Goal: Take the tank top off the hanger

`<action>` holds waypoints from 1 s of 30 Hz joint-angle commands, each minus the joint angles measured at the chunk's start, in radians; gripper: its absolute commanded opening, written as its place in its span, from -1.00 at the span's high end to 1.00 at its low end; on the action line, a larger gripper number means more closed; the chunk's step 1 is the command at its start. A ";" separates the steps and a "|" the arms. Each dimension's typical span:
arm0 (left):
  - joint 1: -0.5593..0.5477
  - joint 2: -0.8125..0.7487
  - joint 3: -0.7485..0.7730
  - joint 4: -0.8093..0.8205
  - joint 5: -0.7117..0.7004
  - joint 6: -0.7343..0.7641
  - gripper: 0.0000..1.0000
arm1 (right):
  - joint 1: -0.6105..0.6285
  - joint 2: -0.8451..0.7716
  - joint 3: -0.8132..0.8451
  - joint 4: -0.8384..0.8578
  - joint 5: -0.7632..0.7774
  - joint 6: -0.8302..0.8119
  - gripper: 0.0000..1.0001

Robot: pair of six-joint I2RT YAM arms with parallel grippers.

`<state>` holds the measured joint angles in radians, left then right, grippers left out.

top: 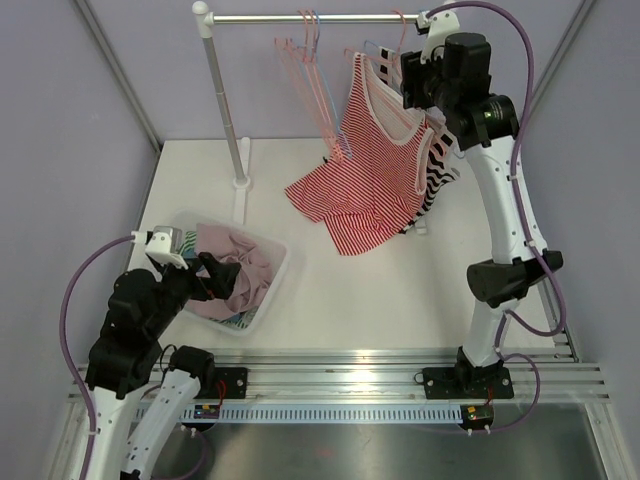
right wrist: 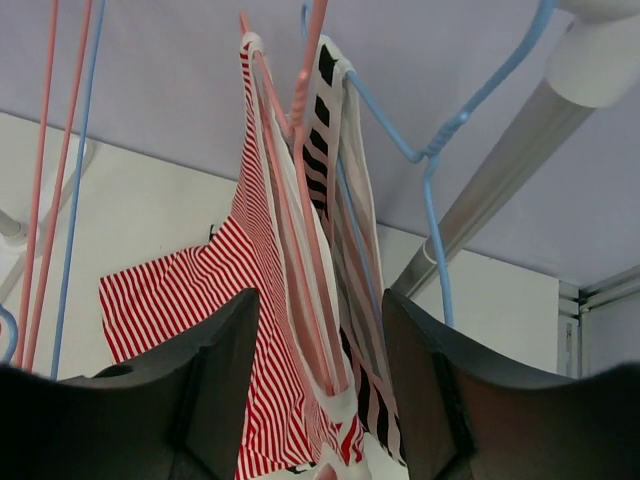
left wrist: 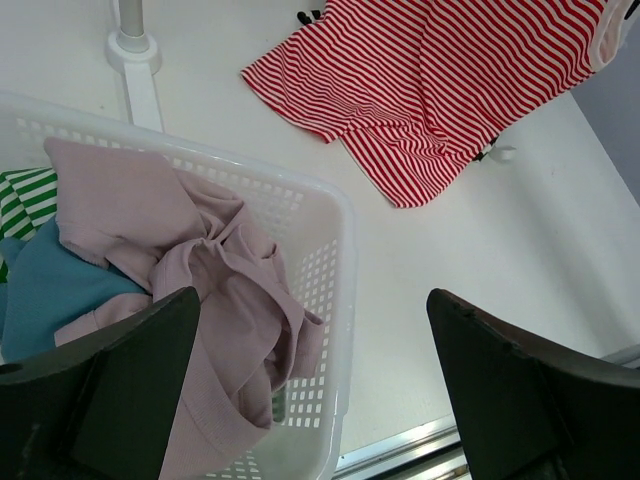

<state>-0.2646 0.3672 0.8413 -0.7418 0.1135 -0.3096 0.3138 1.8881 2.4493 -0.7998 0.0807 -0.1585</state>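
From above, one red-striped tank top [top: 370, 160] hangs from the rail [top: 300, 17]. Its long axis runs down to the table, where the hem lies spread. A second, black-striped garment [top: 437, 170] hangs just behind it. The right gripper [top: 408, 82] is up at the shoulder straps, far nearer than the left gripper [top: 215, 275], which sits low over the single basket [top: 275, 262].

In the left wrist view the fingers are wide apart and hold nothing. The tank top is well ahead.

In the right wrist view the jaws gape. The strap and pink hanger [right wrist: 300, 100] rise between the fingers [right wrist: 225, 360], beside a blue hanger [right wrist: 400, 130]. That makes two loaded hangers. Whether a finger touches cloth is unclear.
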 commanded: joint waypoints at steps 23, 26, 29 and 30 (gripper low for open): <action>0.004 -0.008 -0.025 0.098 0.057 0.026 -0.98 | -0.055 0.074 0.099 0.051 -0.341 0.138 1.00; 0.004 -0.005 -0.027 0.098 0.055 0.023 -0.98 | -0.055 0.048 0.102 0.076 -0.331 0.151 1.00; 0.004 0.002 -0.025 0.098 0.057 0.023 -0.98 | -0.055 0.028 0.108 0.082 -0.323 0.152 1.00; 0.004 0.007 -0.024 0.098 0.058 0.024 -0.98 | -0.053 0.022 0.108 0.085 -0.322 0.152 1.00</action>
<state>-0.2646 0.3607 0.8219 -0.6933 0.1394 -0.3023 0.2615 2.0068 2.5313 -0.8303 -0.2298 -0.0254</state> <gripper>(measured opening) 0.987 0.043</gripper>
